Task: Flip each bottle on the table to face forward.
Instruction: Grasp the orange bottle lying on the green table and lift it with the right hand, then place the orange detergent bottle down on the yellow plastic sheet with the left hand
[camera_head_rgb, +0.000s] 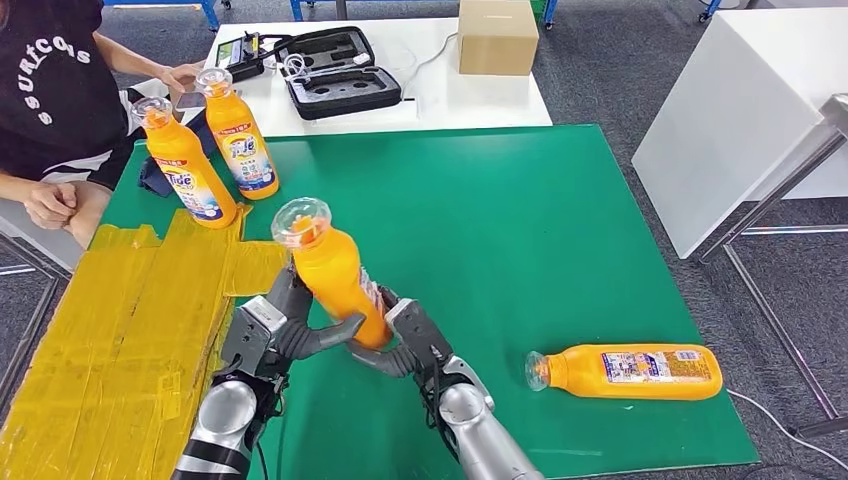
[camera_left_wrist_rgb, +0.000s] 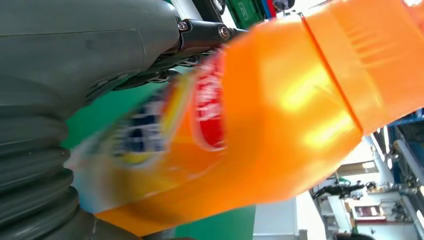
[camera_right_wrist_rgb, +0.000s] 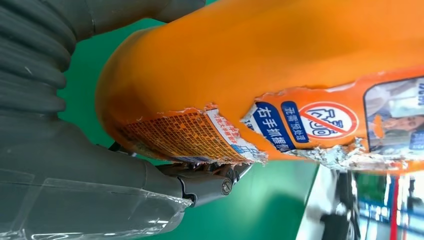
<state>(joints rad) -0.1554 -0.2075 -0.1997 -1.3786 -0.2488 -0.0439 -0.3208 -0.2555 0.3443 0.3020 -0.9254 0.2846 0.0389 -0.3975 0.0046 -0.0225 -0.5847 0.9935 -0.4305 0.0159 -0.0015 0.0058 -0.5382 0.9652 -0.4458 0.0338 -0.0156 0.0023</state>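
Head view, right hand (camera_head_rgb: 285, 335) (camera_head_rgb: 415, 345) gripping bottle (camera_head_rgb: 335, 280)

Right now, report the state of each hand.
Left hand: fingers open beside the tilted orange bottle.
Right hand: gripping that same bottle, at its base.

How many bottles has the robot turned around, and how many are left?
Two upright Tide bottles at the far left show their front labels, so they look done. The right hand holds a third orange bottle. The lying bottle is left.
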